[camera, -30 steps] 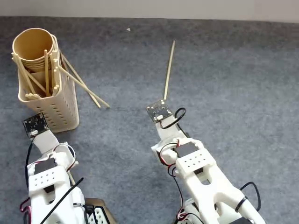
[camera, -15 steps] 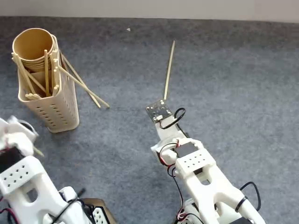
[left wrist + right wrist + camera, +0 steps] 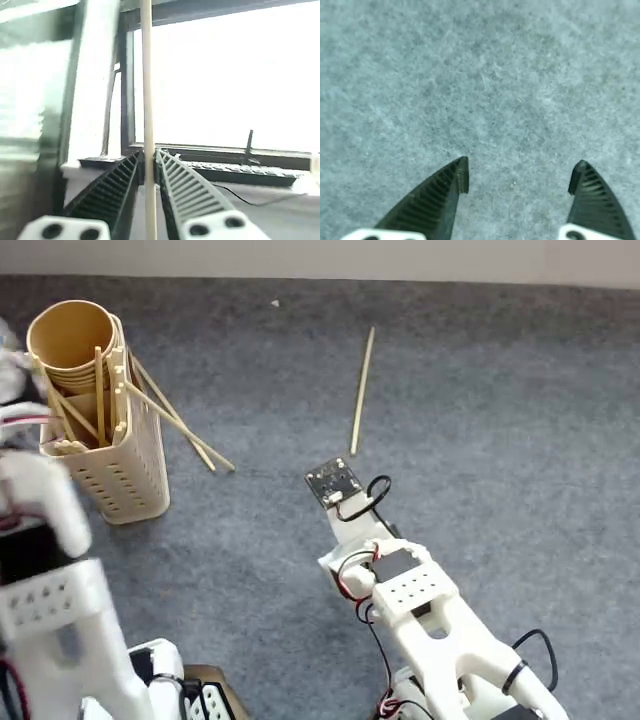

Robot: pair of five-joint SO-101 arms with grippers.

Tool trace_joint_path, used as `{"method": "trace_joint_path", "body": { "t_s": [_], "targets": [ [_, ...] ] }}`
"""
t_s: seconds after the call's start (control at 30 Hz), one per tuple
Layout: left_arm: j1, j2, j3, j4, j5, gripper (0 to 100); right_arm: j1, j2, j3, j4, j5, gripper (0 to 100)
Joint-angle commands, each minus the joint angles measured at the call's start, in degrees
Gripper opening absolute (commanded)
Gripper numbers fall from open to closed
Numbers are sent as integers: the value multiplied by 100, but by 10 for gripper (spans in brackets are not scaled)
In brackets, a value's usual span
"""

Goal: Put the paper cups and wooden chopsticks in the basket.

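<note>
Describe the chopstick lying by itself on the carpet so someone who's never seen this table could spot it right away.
Start at the tall cream basket on the left of the grey carpet, then look right to the open stretch just beyond the right arm. The lone chopstick lies flat there, pointing nearly straight away from the arms. Unlike the two leaning chopsticks at the basket, it touches nothing.
</note>
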Motion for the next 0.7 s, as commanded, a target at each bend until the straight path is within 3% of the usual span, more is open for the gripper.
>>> {"method": "trace_joint_path", "body": {
  "t_s": [0.0,0.1,0.23,0.37,0.57,0.67],
  "targets": [
    [549,699,699,-1442,-1266,6,-13,-136,-31,-84,62,314],
    [708,1262,1288,-2242,-1820,6,-13,-136,-31,-84,62,314],
    [716,1490,1736,-2356,-1653,6,-22,-136,-31,-84,62,314],
    [708,980,1921,-1486,-1011,6,-22,-136,-31,-84,62,314],
    [725,-251,1921,695,-325,6,-22,-136,-31,-92,62,314],
    [734,-338,1921,897,-360,8,-22,-136,-31,-92,62,314]
  ]
}}
